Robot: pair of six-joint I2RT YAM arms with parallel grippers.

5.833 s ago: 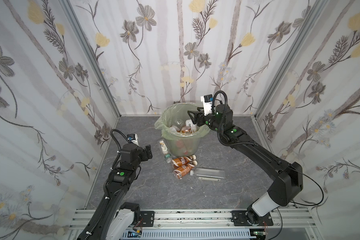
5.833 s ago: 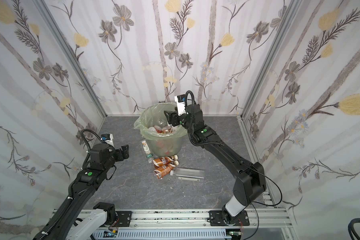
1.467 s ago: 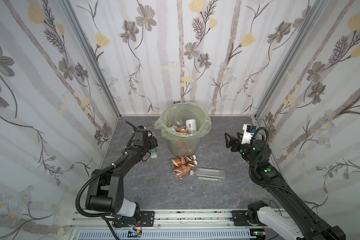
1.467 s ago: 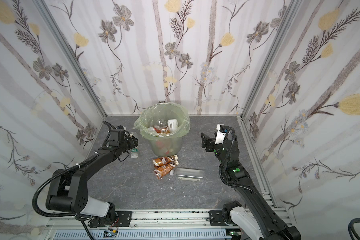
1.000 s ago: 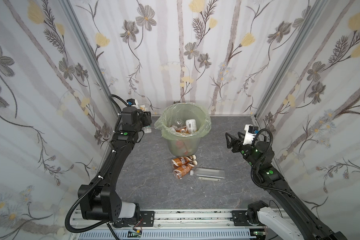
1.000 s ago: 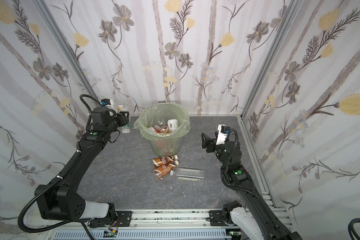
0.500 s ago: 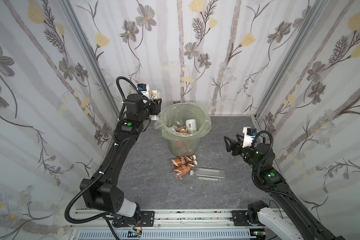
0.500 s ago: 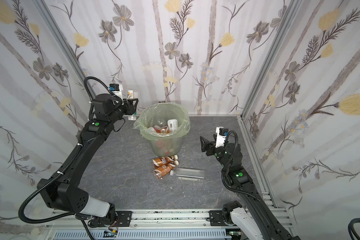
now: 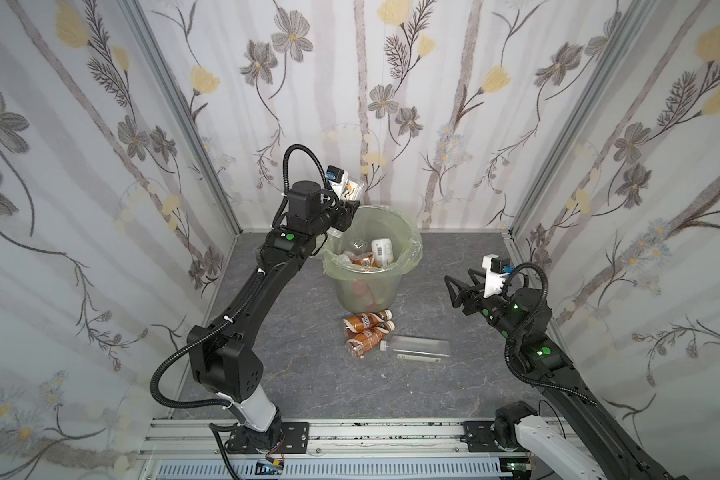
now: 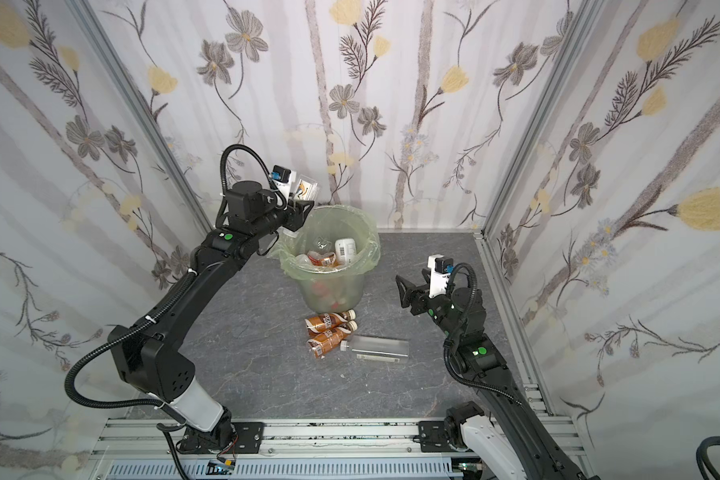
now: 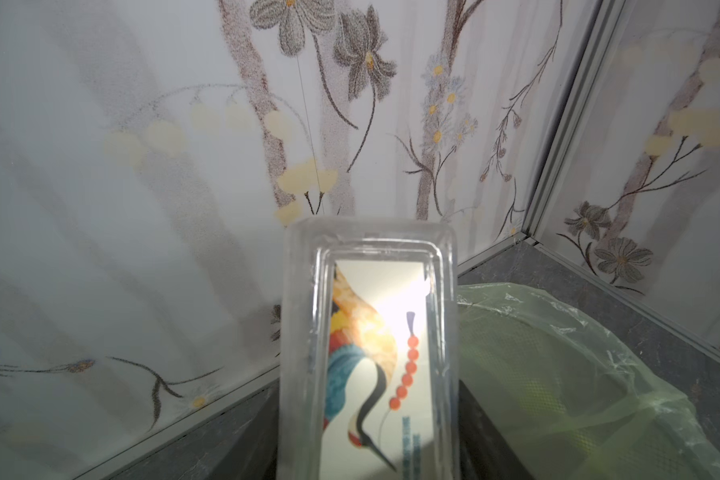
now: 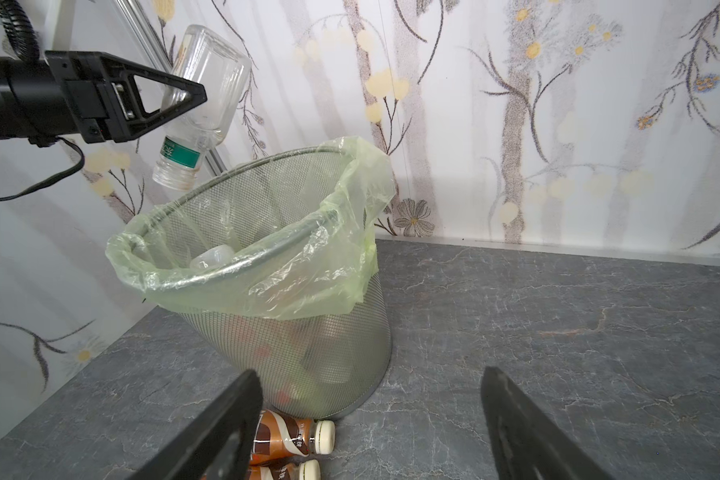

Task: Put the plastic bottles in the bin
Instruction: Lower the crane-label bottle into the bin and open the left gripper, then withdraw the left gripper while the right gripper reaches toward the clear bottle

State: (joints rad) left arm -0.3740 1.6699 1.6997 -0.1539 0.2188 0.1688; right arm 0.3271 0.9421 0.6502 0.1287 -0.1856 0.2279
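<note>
The left fingers [image 12: 192,94] are clamping tight across the body of a square clear bottle [image 12: 208,83]. The right wrist view is showing this from the side. The bottle is hanging tilted, neck down, a green band round the neck, just above the rim of the bin [image 12: 329,353] on the left arm's side. Whether the neck is standing inside the rim line I cannot tell. The left wrist view is giving only the bottle's flat side, with a painted crane label glowing through it and the green bag [image 11: 558,374] beside it. In both top views the wrist camera [image 9: 336,174] is hiding most of the bottle.

The right fingers [image 12: 225,432] are standing wide apart, holding nothing, hovering above the bench [image 9: 308,374] well apart from the bin. Between them that view is showing the bin as wire mesh under the bag.

A top view is looking down into the bin instead, where a white-labelled bottle [image 9: 382,251] is lying among others. Just beside the bin's foot two brown bottles [image 9: 364,321] are lying side by side on the bench. A long clear bottle [image 9: 418,348] is lying next to them.
</note>
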